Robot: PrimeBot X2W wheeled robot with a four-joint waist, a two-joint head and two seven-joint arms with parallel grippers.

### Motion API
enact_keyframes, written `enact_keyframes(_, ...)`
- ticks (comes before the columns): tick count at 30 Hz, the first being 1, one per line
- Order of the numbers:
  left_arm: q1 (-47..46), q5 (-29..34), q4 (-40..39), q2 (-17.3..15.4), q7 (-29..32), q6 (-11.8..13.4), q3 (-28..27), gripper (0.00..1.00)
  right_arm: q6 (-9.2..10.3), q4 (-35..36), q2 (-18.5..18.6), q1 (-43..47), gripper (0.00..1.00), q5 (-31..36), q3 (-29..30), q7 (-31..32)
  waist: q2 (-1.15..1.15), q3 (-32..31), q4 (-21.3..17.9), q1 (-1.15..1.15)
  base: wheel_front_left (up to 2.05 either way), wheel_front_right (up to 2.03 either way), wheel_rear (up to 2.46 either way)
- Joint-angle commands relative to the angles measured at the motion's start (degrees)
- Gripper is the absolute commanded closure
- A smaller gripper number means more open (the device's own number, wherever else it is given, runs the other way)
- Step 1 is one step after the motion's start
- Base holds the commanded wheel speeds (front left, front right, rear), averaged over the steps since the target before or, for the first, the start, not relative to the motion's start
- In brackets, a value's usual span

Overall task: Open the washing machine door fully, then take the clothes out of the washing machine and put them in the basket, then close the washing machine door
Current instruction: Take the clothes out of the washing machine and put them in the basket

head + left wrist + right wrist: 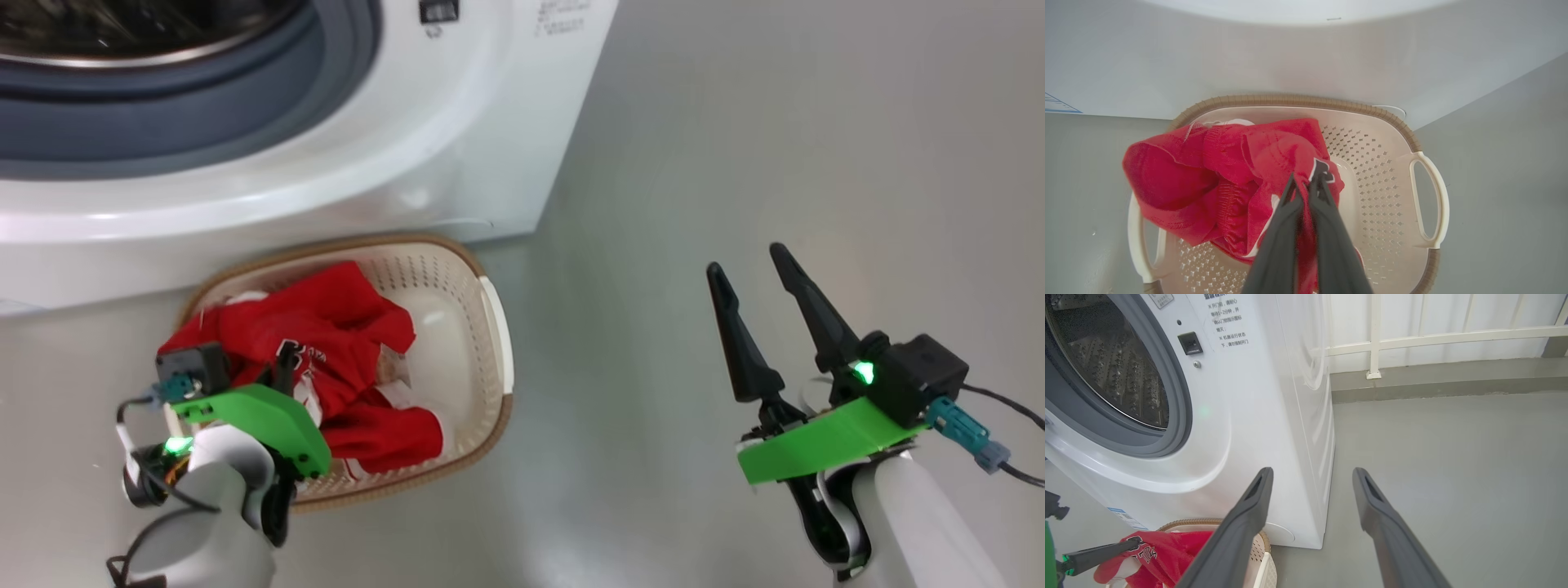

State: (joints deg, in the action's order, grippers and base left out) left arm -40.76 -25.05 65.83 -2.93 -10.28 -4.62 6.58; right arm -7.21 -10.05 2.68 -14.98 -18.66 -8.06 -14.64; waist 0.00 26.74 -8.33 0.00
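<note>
The washing machine stood at the far left. The mouth of its drum was uncovered and, as far as could be seen, bare of laundry. Just in front of it on the grey floor sat the basket, near the machine's right front corner. The clothes lay inside, heaped toward the left, with one red fold spilling over the left rim.

The left gripper hung over the basket, its fingers pinched together on a fold of the clothes beside the printed lettering. The right gripper hovered well apart to the right over bare floor, fingers spread wide and holding nothing.

By my judgement the unloading step was at its end. The next move called for the left fingers to part and drop the fabric, then for the arm to lift clear without snagging it. After that the washing machine door had to be swung shut.
</note>
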Motion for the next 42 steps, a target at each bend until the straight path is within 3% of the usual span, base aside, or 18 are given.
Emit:
enact_keyframes(1,-1.26,-0.53,0.86,-1.86,0.42,-0.03,-1.64,1.0,-0.28,1.26,0.2,-0.95,0.0,-1.22,-1.54,-0.36,0.0,3.3,-2.01,0.0,0.0,0.0,0.0)
enact_keyframes(7,-3.86,-1.3,5.92,-2.57,4.51,-0.18,-1.51,1.0,-0.28,1.14,0.2,-2.19,0.0,-1.95,-2.12,-0.36,0.0,5.31,-3.57,0.0,0.0,0.0,0.0)
enact_keyframes(17,-5.74,-1.28,7.54,-4.01,9.05,0.58,-0.57,1.0,-0.28,1.37,0.2,-3.21,0.0,-2.88,-2.75,-0.36,0.0,8.58,-4.63,0.0,0.0,0.0,0.0)
enact_keyframes(18,-5.9,-1.26,7.62,-4.09,9.5,0.73,-0.44,0.96,-0.28,1.41,0.2,-3.35,0.0,-2.94,-2.81,-0.36,0.0,8.83,-4.65,0.0,0.0,0.0,0.0)
enact_keyframes(20,-6.13,-1.18,7.73,-4.14,10.12,0.93,-0.15,0.78,-0.28,1.46,0.2,-3.57,0.0,-3.02,-2.82,-0.36,0.0,9.15,-4.6,0.0,0.0,0.0,0.0)
enact_keyframes(22,-6.18,-1.11,7.8,-4.03,10.13,1.08,0.13,0.53,-0.28,1.4,0.2,-3.73,0.0,-3.04,-2.78,-0.36,0.0,9.23,-4.47,0.0,0.0,0.0,0.0)
enact_keyframes(23,-6.17,-0.98,7.83,-3.96,9.94,1.14,0.36,0.07,-0.28,1.32,0.2,-3.78,0.0,-3.03,-2.76,-0.36,0.0,9.17,-4.38,0.0,0.0,0.0,0.0)
enact_keyframes(24,-6.15,-0.96,7.85,-3.88,9.64,1.2,0.47,0.0,-0.28,1.21,0.2,-3.83,0.0,-3.0,-2.74,-0.36,0.0,9.07,-4.26,0.0,0.0,0.0,0.0)
enact_keyframes(28,-5.65,-1.44,7.93,-3.26,8.23,1.83,0.39,0.0,-0.28,0.57,0.2,-3.9,0.0,-2.82,-2.35,-0.36,0.0,7.91,-3.46,0.0,0.0,0.0,0.0)
enact_keyframes(42,-0.23,-3.4,5.82,-0.82,-2.4,-2.17,1.66,0.0,-0.28,-1.56,0.2,-1.81,0.0,-0.99,0.48,-0.36,0.0,-0.92,0.76,0.0,0.0,0.0,0.0)
